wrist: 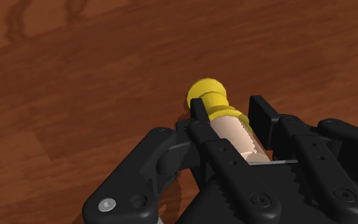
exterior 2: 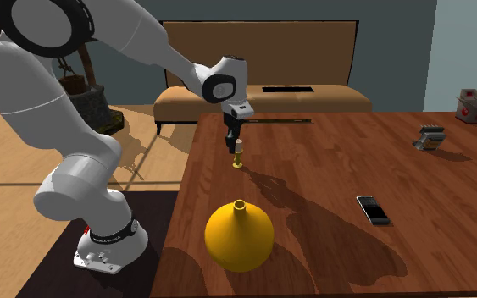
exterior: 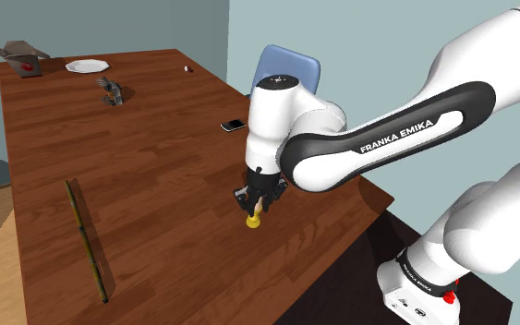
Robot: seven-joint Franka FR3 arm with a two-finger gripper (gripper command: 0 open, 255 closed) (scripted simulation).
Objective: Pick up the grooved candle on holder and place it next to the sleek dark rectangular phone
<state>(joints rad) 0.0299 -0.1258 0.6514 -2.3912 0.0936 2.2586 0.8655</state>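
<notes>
Dark brown wood made up the long table [exterior: 156, 157], which stood in a room with blue-grey walls. In the second exterior view a tan sofa [exterior 2: 262, 97] sat beyond the table's far end. The white arm [exterior: 387, 138] reached over the table edge nearest its stand and pointed the black gripper [exterior: 257, 208] steeply down.

The fingers were closed on the candle [exterior: 255, 218], a pale beige stick in a yellow holder. In the wrist view one finger pressed on each side of the candle [wrist: 231, 124], and the holder's rounded yellow base poked out past the fingertips. The base was at the wood or just above it; which could not be told.

The phone [exterior: 234, 125], a dark rectangle, lay flat near the table edge by a blue chair [exterior: 285, 69], well apart from the candle. In the second exterior view the phone [exterior 2: 373, 210] lay toward the right and the candle [exterior 2: 238, 157] stood farther back under the gripper [exterior 2: 234, 146]. A yellow vase [exterior 2: 240, 237] with a narrow neck stood nearer the camera.

A long thin strip [exterior: 87, 240] lay toward the shoulder view's left, and a white plate [exterior: 87, 66] sat at the far end.
</notes>
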